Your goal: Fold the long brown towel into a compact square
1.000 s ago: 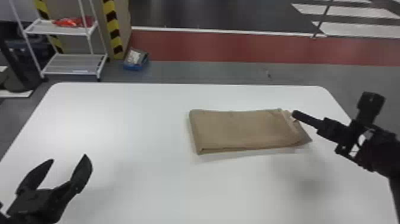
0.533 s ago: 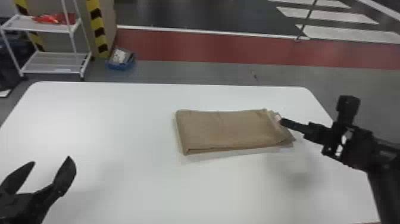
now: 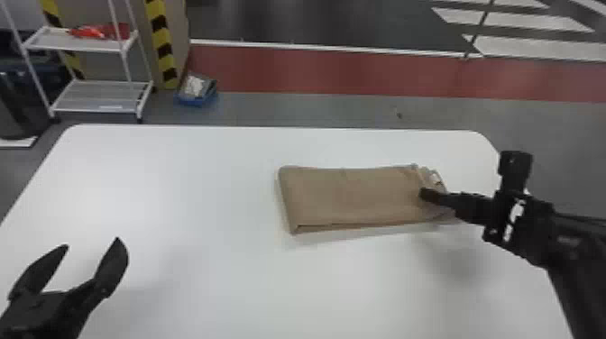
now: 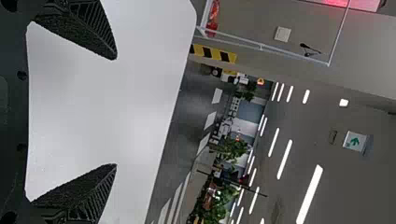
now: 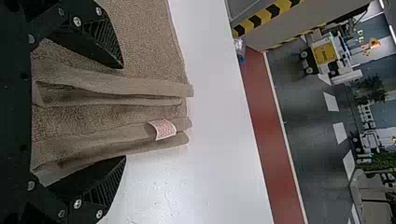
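the left gripper (image 3: 93,242) is released; toward its 2 o'clock lies the brown towel (image 3: 351,196), long axis 9 to 3. the right gripper (image 5: 123,112), nearer, is at the 3 o'clock end, jaws parted around folds.

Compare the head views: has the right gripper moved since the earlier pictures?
Yes. Against the far right corner of the white table, the right gripper now sits lower in the head view and a little farther left.

White label (image 5: 162,129) with red print on the brown towel (image 5: 149,32) atop the counter (image 3: 203,203), wording illegible, sign (image 4: 355,142) with green arrow-like symbol high beyond the counter.
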Available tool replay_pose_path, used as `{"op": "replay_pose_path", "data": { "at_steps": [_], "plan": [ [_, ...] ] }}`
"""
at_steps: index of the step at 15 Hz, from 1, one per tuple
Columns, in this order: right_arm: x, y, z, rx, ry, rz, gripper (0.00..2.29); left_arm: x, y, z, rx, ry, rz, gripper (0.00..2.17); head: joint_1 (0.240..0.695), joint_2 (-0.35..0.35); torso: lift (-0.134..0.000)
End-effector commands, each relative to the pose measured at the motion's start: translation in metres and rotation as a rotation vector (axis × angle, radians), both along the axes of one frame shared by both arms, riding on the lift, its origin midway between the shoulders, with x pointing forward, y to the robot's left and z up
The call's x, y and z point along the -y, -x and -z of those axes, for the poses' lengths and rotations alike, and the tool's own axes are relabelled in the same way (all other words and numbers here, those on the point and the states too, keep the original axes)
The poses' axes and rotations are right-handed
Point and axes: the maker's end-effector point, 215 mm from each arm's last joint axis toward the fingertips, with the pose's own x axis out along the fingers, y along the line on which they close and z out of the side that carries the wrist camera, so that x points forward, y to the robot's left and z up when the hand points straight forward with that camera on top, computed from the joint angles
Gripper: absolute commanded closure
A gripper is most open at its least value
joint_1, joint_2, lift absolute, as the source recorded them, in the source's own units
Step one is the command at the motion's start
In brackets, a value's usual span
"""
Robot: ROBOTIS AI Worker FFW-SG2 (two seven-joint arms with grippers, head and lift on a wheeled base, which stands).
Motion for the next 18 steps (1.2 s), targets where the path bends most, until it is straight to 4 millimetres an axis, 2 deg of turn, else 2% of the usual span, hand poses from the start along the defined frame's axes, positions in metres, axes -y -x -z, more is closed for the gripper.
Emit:
{"op": "replay_pose_path", "data": {
  "at_steps": [1,3,6,7,9,11,13,15,16,17,18],
  "plan": [
    [-0.003,0.002,0.008,-0.01,-0.003,-0.006,0.32,0.001,0.0,0.001,-0.001,0.003,0.0,0.05,0.695,-0.111,-0.123],
    [-0.006,0.001,0.005,-0.002,-0.02,-0.016,0.59,0.001,0.0,0.001,-0.001,0.003,0.0,0.05,0.695,-0.106,-0.123],
    [-0.008,-0.001,-0.002,0.025,-0.047,-0.012,1.18,0.001,0.0,0.001,-0.001,0.003,0.0,0.05,0.695,-0.102,-0.123],
    [-0.009,-0.002,-0.003,0.027,-0.05,-0.012,1.29,0.001,0.001,0.001,-0.002,0.003,0.0,0.05,0.695,-0.101,-0.123],
    [-0.004,-0.003,-0.006,0.035,-0.051,0.0,1.3,0.001,0.001,0.002,-0.004,0.003,0.0,0.05,0.695,-0.1,-0.123],
    [0.01,-0.001,-0.015,0.064,-0.098,0.05,1.66,0.0,0.002,0.002,-0.004,0.001,-0.003,0.05,0.695,-0.103,-0.123],
    [0.016,-0.002,-0.056,0.151,-0.147,0.069,1.66,-0.002,0.003,0.002,-0.006,0.0,-0.005,0.05,0.695,-0.116,-0.123],
    [-0.003,0.0,-0.095,0.238,-0.189,0.039,1.66,-0.002,0.003,-0.001,0.004,-0.003,-0.006,0.05,0.695,-0.123,-0.123],
    [-0.024,0.0,-0.113,0.274,-0.201,0.007,1.66,-0.003,0.004,-0.006,0.02,-0.008,-0.01,0.05,0.695,-0.118,-0.123],
    [-0.048,0.002,-0.121,0.283,-0.209,-0.03,1.66,-0.004,0.005,-0.01,0.032,-0.012,-0.014,0.05,0.695,-0.108,-0.123],
    [-0.082,0.005,-0.126,0.286,-0.216,-0.083,1.66,-0.006,0.005,-0.013,0.041,-0.016,-0.02,0.05,0.695,-0.095,-0.123]
  ]
}}
